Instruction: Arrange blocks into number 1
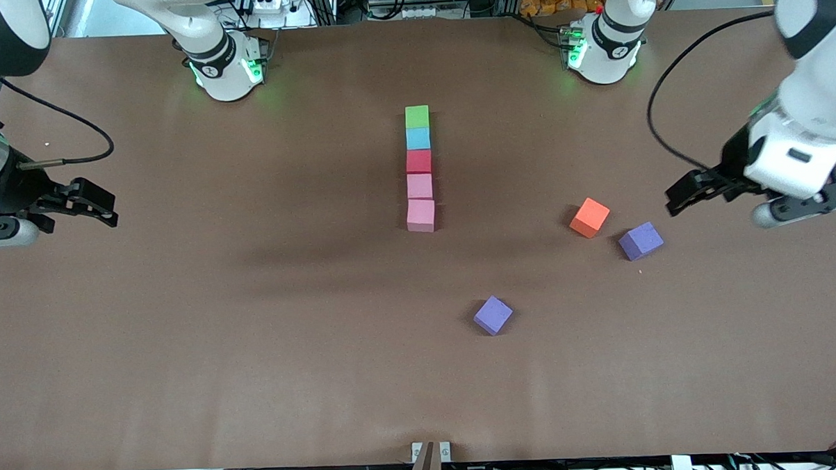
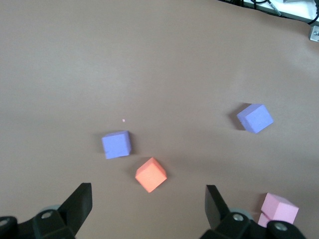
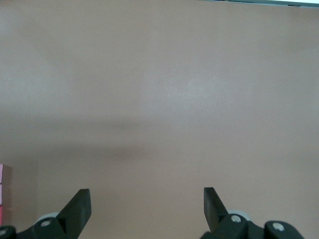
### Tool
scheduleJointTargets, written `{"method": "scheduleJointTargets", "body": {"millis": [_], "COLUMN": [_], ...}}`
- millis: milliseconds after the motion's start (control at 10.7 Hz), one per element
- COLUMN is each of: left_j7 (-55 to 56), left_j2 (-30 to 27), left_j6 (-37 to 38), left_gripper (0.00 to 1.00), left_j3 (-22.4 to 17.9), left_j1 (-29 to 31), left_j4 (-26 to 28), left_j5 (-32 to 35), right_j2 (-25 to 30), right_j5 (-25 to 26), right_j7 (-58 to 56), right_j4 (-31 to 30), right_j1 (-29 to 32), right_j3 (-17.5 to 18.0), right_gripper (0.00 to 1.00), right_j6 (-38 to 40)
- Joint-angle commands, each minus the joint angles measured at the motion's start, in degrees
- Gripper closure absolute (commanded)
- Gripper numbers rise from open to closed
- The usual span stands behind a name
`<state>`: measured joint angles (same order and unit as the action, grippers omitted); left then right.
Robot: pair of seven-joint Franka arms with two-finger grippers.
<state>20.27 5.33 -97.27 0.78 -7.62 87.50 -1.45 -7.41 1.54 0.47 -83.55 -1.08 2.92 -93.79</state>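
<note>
White arms (image 1: 813,103), black end effectors (image 1: 694,187), green-lit bases (image 1: 228,68)

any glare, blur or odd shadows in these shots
Front view: even light, soft broad shadows on the table below the block column, green glow at both arm bases. Left wrist view: sharp cubes, short soft shadows; left pincer open. Right wrist view: faint shadow band on bare table; right pincer open.

Green, blue, red, pink blocks (image 1: 419,169)
</note>
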Motion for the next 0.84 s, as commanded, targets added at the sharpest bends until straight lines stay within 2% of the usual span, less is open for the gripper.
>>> {"method": "scheduleJointTargets", "body": {"millis": [0,746], "left_j7": [-4.0,-10.8], "left_j2": [-3.0,-5.9], "left_j6": [1.7,6.0], "left_gripper": [0.00,0.00], "left_j3": [2.2,1.2], "left_j1": [2.5,2.8], "left_j4": [1.4,1.4], "left_j5": [1.5,2.6], "right_j2": [-0.7,-0.7], "right_j5": [0.0,0.0], "right_j7": [0.2,0.2], "right_j4": [1.5,1.4], "right_j1": [0.1,0.0], "right_j3": [0.2,0.2], "right_gripper": [0.00,0.00], "right_j6": [1.0,1.1]}}
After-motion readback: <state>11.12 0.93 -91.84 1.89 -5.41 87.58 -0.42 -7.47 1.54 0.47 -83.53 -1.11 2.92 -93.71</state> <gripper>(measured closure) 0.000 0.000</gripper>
